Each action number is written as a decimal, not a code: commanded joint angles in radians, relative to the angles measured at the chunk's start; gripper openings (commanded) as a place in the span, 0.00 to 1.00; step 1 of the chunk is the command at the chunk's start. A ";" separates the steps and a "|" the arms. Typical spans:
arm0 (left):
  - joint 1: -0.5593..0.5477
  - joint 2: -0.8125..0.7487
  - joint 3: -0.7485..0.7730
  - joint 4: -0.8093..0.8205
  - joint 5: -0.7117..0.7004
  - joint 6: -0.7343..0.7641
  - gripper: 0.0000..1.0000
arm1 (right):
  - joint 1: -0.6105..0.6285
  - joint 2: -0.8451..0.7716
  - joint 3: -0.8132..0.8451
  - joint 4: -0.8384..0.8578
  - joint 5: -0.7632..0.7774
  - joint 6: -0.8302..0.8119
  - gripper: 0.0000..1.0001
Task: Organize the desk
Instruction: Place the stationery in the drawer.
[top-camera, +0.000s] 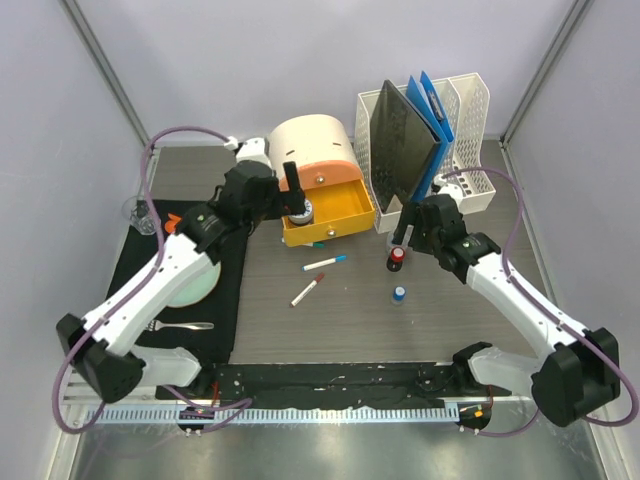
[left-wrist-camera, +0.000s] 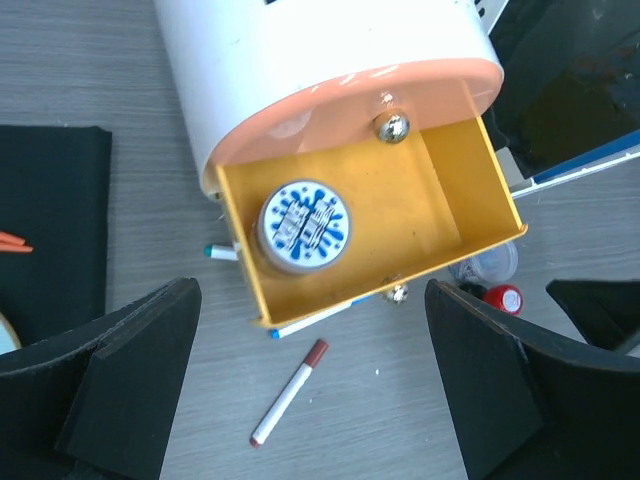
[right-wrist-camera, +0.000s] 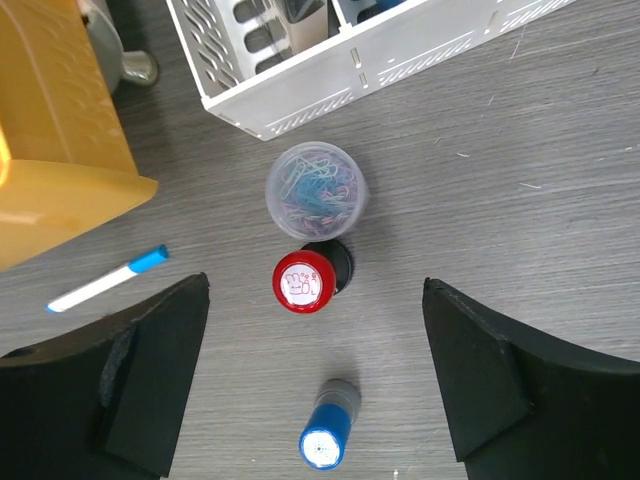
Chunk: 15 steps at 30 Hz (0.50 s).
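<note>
- Two steps in hand, by the look of it: stowing small things in the drawer on the left, fetching the next one on the right.
- Left gripper (left-wrist-camera: 312, 340): spread wide, holding nothing, hanging over the open yellow drawer (left-wrist-camera: 440, 200), with a round blue-and-white tin (left-wrist-camera: 304, 227) lying at one end (other end bare).
- Right gripper (right-wrist-camera: 315, 340): likewise spread wide and empty, poised straight above the red-capped stamp (right-wrist-camera: 303, 282), upright just beside a clear cup of paper clips (right-wrist-camera: 316, 190).
- Desk (top-camera: 430, 330): dark wood-grain top under everything, between the rails, strewn with a blue-capped stamp (right-wrist-camera: 325, 440) near the red one, a red-tipped marker (left-wrist-camera: 288, 392) in front of the drawer and a blue-tipped marker (right-wrist-camera: 108, 280) near the drawer's corner.
- Next on the right, probably: lower around the red cap and close without nudging the cup (touching the stamp or only close to it, cannot tell).
- Next on the left, probably: draw clear of the drawer to leave room for a drop into the bare end, or go down for the red-tipped marker.
</note>
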 joint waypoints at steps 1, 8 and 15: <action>-0.004 -0.130 -0.119 0.064 -0.031 -0.018 1.00 | -0.014 0.074 0.081 -0.003 -0.028 -0.051 0.93; 0.008 -0.216 -0.260 0.019 -0.175 0.050 1.00 | -0.034 0.243 0.174 0.006 -0.048 -0.090 0.94; 0.123 -0.300 -0.361 0.026 -0.087 0.050 1.00 | -0.047 0.342 0.213 0.015 -0.059 -0.097 0.93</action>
